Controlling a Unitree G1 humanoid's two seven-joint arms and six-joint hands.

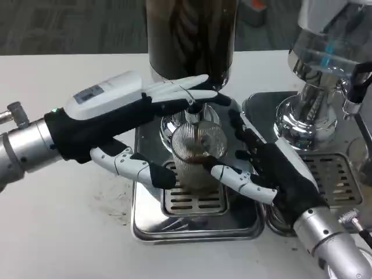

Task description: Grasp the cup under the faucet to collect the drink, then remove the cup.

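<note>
A clear ribbed cup [196, 152] stands on the steel drip tray [195, 225], directly under the faucet [195, 111] of a dispenser tank [192, 35] full of dark drink. A little dark liquid shows inside the cup. My right hand [273, 168] is open around the cup from the right, thumb across its front and fingers behind it. My left hand [116, 110] reaches in from the left; its straight fingers [186, 90] lie on top of the faucet lever, and its thumb hangs apart to the left of the cup.
A second dispenser [325, 52] with a clear tank and chrome base stands at the right, with its own grated tray [334, 174] behind my right forearm. The white table [64, 226] stretches bare to the left and front, with a few dark stains beside the tray.
</note>
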